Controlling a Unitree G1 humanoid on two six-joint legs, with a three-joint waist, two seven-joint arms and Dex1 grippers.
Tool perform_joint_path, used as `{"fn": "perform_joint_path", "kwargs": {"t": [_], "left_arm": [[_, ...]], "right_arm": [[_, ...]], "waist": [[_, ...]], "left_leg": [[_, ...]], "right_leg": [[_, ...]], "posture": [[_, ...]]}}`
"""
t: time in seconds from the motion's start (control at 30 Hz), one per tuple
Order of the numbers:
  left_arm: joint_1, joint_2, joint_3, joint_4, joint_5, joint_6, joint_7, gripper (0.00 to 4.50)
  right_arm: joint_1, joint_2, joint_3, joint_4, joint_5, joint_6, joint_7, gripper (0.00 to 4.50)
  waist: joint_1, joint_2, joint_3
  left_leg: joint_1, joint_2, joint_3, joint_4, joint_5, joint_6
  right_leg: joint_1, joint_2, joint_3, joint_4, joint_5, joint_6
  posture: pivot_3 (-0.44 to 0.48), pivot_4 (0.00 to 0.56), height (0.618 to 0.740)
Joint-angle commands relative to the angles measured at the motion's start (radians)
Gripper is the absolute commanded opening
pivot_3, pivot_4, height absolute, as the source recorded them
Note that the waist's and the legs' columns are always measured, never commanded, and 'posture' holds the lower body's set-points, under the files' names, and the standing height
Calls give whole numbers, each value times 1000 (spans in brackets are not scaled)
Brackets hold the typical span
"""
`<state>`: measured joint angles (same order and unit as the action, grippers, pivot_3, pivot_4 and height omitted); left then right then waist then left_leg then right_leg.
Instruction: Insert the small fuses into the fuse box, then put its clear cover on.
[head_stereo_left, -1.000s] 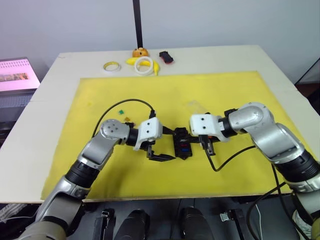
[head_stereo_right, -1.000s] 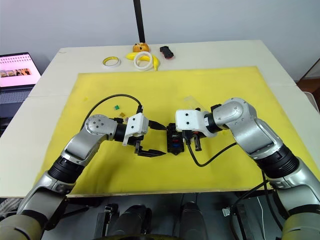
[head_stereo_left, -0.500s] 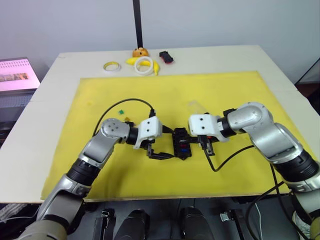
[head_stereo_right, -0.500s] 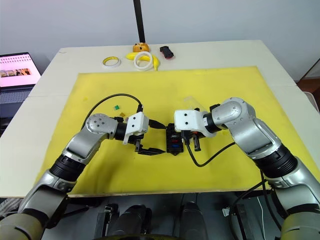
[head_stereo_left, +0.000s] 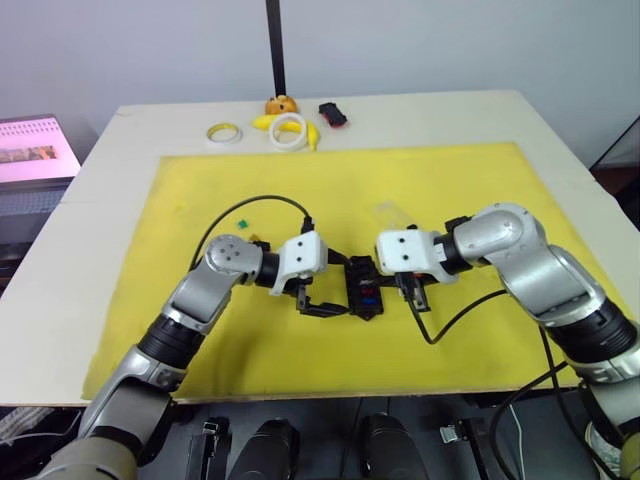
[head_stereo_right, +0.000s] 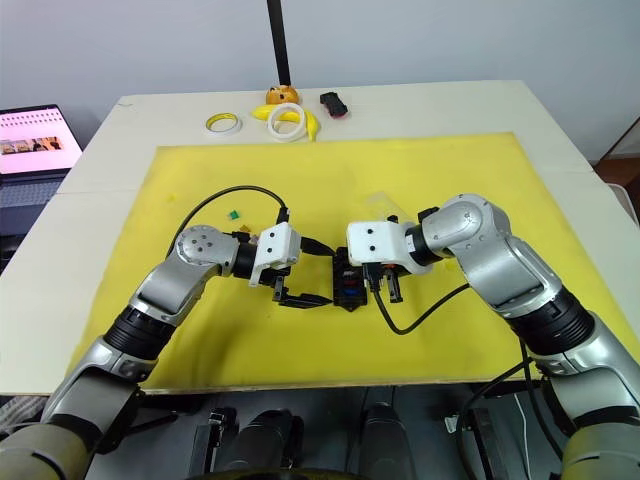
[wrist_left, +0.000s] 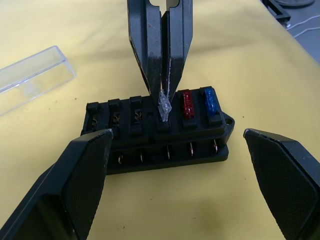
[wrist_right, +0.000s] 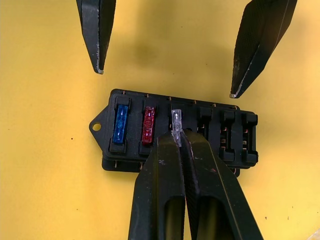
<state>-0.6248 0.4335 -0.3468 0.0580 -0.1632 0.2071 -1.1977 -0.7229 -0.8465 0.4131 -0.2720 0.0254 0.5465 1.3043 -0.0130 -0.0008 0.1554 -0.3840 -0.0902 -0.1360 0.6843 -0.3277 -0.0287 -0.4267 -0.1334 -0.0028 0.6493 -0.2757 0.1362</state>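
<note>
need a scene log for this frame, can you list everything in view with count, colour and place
fuse box: 1, black, mid yellow mat, between the end effectors
seated fuses: 2, blue and red, adjacent slots at one end
clear fuse: 1, pinched over the third slot
loose fuses: 2, green and yellowish, mat behind left arm
clear cover: 1, transparent, on mat beyond box
yellow mat: 1, on table
tape rings: 2, yellowish and white, table's far edge
black-and-red object: 1, far edge
laptop: 1, left of table
left end effector: open, beside box
right end effector: shut on clear fuse

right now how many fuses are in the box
3. A blue fuse sits in the end slot of the box, a red fuse next to it, and a clear fuse in the third slot, pinched by the right claw.
</note>
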Motion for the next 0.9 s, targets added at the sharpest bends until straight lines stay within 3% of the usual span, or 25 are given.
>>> {"fn": "perform_joint_path", "kwargs": {"t": [0.03, 0.17, 0.37, 0.53, 0.63, 0.7, 0.9], "left_arm": [[-3, 4, 8, -20, -2, -17, 0, 4500], [0, 10, 13, -19, -4, -18, -2, 4500], [0, 16, 15, -25, -13, -15, -10, 4500], [-2, 18, 16, -30, -21, -17, -23, 4500], [-3, 20, 16, -29, -21, -20, -31, 4500], [-4, 21, 16, -29, -21, -20, -34, 4500], [-10, 16, 9, -25, -16, -22, -40, 4500]], "right_arm": [[-33, 14, -57, -36, 50, 47, 0, 1415], [-64, 15, -128, -60, 119, 132, -14, 3357], [-33, 7, -219, -110, 204, 205, -59, 3357], [142, 83, -355, -169, 311, 225, -169, 3357], [253, 122, -415, -205, 375, 239, -220, 2470], [303, 136, -425, -220, 392, 241, -255, 1550], [332, 114, -387, -205, 385, 226, -297, 1550]], "waist": [[0, 0, 0], [0, 0, 0], [2, 0, 0], [3, 0, 0], [2, 0, 0], [2, 0, 0], [0, 0, 0]], "left_leg": [[0, 0, 0, 0, 0, 0], [0, 0, 0, 0, 0, 0], [0, 0, 0, 0, 0, 0], [0, 0, 0, 0, 0, 0], [0, 0, 0, 0, 0, 0], [0, 0, 0, 0, 0, 0], [0, 0, 0, 0, 0, 0]], "right_leg": [[0, 0, 0, 0, 0, 0], [0, 0, 0, 0, 0, 0], [0, 0, 0, 0, 0, 0], [0, 0, 0, 0, 0, 0], [0, 0, 0, 0, 0, 0], [0, 0, 0, 1, 0, 0], [0, 0, 0, 1, 0, 0]], "posture": [[0, 150, 740], [0, 150, 740], [0, 150, 740], [0, 150, 740], [0, 150, 740], [0, 150, 740], [0, 150, 740]]}}
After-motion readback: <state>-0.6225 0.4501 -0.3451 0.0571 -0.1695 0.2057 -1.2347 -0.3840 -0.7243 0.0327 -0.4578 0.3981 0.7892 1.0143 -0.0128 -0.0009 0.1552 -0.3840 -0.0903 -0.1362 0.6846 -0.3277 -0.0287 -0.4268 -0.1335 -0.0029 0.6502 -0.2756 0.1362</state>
